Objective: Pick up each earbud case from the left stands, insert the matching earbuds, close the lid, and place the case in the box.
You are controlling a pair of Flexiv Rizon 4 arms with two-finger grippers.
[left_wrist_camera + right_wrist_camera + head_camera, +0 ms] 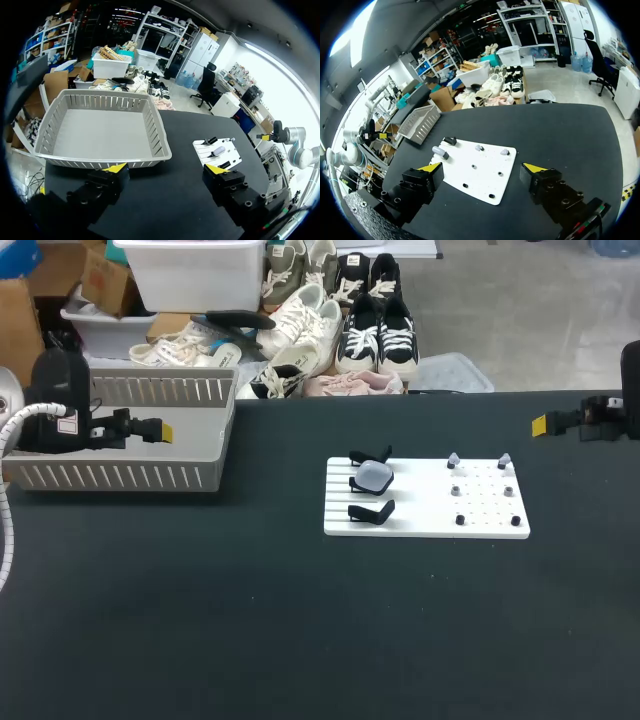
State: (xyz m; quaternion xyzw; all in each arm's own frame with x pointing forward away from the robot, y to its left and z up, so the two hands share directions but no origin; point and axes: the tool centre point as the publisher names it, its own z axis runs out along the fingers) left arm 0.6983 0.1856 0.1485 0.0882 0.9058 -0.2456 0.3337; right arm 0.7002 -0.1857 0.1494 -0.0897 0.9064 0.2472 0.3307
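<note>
Hovering by the gray basket, my left gripper gapes wide, empty; my right gripper gapes likewise; the earbud case sits on the white board, between both grippers and well apart from each.

Earbuds too small; right arm edge-cropped.

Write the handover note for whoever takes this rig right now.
Left pincer: open, empty, at the grey slatted plastic basket.
Right pincer: open, empty, off to the side of the white pegboard.
One pale translucent earbud case sits on the middle black stand; the other two stands look bare. The small earbuds stand on the board's pegs.
Done: nothing boxed; the basket is empty.
Left: lift the case, fit its earbuds, close it, box it.
</note>
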